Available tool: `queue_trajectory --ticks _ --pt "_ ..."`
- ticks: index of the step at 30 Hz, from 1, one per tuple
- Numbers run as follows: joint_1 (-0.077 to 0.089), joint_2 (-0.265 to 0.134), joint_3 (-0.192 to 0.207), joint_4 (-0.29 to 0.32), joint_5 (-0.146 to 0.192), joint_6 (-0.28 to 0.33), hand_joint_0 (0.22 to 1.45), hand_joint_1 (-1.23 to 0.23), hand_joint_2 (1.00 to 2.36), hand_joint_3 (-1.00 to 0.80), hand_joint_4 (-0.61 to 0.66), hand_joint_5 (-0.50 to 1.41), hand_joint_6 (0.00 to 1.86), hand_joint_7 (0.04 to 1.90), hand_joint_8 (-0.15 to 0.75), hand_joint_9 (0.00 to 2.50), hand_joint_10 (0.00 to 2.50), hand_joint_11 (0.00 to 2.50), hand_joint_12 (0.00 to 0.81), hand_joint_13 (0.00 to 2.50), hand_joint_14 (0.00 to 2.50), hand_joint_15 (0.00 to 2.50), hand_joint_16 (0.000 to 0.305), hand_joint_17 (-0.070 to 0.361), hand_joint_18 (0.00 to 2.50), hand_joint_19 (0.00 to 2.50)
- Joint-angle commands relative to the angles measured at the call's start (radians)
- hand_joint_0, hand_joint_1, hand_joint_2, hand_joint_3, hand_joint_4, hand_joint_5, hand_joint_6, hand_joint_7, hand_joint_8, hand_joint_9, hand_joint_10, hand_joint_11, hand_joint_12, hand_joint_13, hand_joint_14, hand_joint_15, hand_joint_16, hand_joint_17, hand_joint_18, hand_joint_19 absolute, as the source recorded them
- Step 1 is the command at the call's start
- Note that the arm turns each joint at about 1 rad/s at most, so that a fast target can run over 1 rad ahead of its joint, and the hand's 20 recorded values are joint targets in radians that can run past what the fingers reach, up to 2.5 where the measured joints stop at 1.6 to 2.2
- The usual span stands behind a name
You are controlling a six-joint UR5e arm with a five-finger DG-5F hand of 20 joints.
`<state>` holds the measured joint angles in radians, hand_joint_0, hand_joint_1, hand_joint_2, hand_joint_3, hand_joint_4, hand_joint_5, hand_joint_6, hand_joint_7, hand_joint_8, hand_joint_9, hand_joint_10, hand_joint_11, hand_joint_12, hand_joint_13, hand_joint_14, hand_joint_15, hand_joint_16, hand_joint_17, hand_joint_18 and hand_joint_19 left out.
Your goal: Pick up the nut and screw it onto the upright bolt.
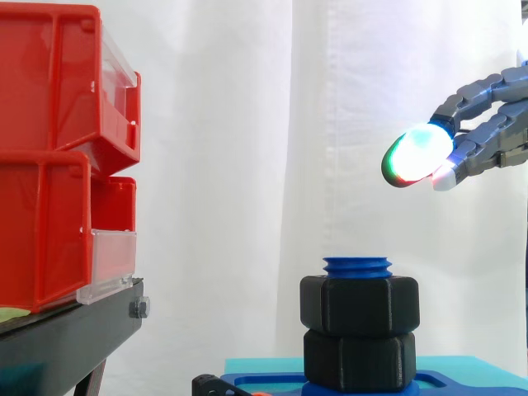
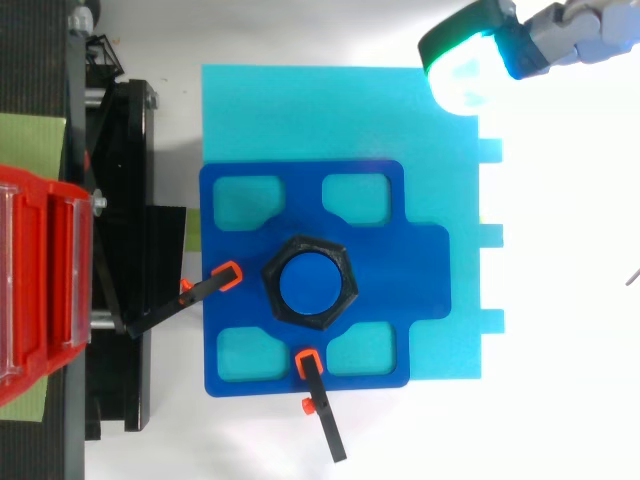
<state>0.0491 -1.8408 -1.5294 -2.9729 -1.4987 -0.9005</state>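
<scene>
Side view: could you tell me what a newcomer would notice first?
Probably the hand at upper right, its fingers glowing green and white at the tips, apart from the work. Next, two black nuts stacked on the blue bolt at bottom centre, then the red bins at left.

Hand (image 1: 485,139) at the right edge, held high, fingers stretched leftward, glowing fingertips (image 1: 417,155) close together

You find the bolt (image 1: 358,266) upright mid base plate (image 2: 420,270), upper nut (image 1: 359,304) stacked on lower nut (image 1: 359,359) around it. Plate lies on the mat (image 2: 300,110). Bins (image 1: 49,165) on the stand (image 1: 66,338) at left; hand (image 1: 487,136) high right, well apart.
</scene>
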Motion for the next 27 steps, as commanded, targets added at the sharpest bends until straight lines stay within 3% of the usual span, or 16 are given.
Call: queue_trajectory --ticks 1,27 --pt "0.0 0.0 0.0 0.0 0.0 0.0 0.48 -0.21 1.0 -0.5 0.21 -0.26 0.5 0.68 0.238 0.01 0.0 0.0 0.383 0.06 0.0 0.0 0.053 0.118 0.0 0.0" --pt "0.0 0.0 0.0 0.0 0.0 0.0 0.49 -0.26 1.0 -0.5 0.26 -0.24 0.5 0.67 0.23 0.1 0.0 0.0 0.352 0.13 0.0 0.0 0.047 0.106 0.0 0.0"
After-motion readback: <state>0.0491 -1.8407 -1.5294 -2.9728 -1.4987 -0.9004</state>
